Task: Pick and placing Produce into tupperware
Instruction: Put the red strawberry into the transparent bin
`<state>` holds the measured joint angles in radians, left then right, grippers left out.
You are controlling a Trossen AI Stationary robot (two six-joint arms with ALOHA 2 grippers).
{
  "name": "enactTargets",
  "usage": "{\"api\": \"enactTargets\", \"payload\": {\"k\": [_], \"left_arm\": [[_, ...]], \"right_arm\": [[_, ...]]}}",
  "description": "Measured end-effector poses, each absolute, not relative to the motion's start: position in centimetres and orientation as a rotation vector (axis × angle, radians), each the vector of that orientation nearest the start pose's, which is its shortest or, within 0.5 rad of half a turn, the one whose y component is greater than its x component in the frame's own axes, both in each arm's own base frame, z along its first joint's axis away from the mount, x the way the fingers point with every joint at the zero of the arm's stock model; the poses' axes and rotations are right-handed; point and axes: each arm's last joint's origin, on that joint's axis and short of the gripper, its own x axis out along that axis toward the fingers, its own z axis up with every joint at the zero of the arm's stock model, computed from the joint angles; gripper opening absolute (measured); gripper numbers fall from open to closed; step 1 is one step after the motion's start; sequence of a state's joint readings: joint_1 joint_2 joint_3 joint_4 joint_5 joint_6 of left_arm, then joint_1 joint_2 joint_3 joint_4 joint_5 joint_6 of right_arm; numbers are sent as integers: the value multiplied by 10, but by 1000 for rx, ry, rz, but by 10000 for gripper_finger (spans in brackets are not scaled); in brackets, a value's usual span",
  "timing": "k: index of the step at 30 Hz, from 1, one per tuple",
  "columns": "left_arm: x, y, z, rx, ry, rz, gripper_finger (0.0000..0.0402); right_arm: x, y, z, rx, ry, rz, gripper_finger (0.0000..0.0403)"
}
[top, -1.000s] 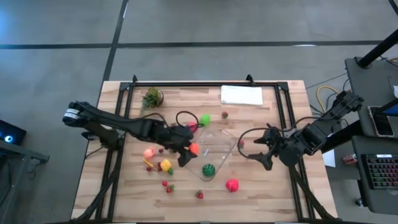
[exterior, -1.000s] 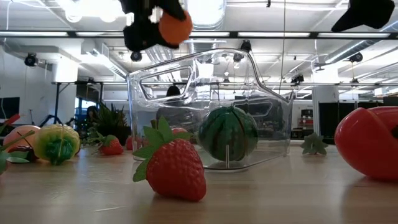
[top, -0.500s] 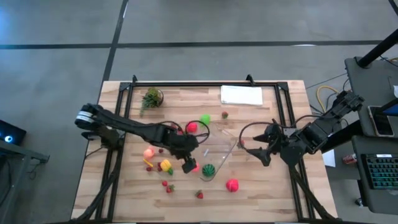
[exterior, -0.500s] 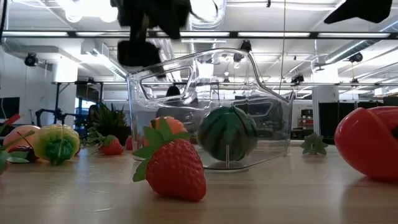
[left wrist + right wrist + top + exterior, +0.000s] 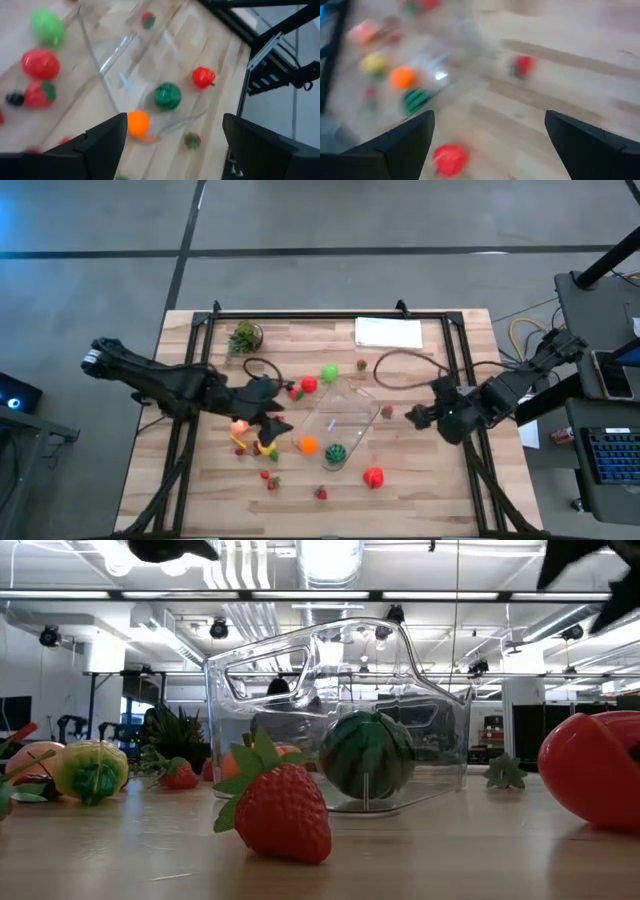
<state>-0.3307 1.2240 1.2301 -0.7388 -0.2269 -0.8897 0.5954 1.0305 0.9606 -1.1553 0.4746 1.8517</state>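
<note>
The clear tupperware lies on the table's middle; it also shows in the low view. An orange piece and a green watermelon piece rest on its floor near its near end. Other produce lies around it: a red piece, a green piece, a peach piece, a yellow piece, a red piece and small strawberries. My left gripper is open and empty, just left of the tub. My right gripper is open and empty, right of the tub.
A potted plant stands at the far left and a white sheet lies at the far edge. A strawberry lies between the tub and my right gripper. Bare wood shows along the near edge and near right.
My left gripper has let go of the orange piece above the tub and drawn back toward the table's left edge. The orange piece has dropped into the tub and lies beside the watermelon piece.
</note>
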Motion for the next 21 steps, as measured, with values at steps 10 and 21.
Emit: {"api": "enactTargets", "payload": {"k": [10, 21], "left_arm": [[208, -73, 334, -422, 878, 382, 312], [219, -80, 316, -186, 1016, 321, 312]], "right_arm": [[162, 92, 236, 690, 1063, -533, 370], [211, 89, 215, 112, 1377, -410, 365]]}}
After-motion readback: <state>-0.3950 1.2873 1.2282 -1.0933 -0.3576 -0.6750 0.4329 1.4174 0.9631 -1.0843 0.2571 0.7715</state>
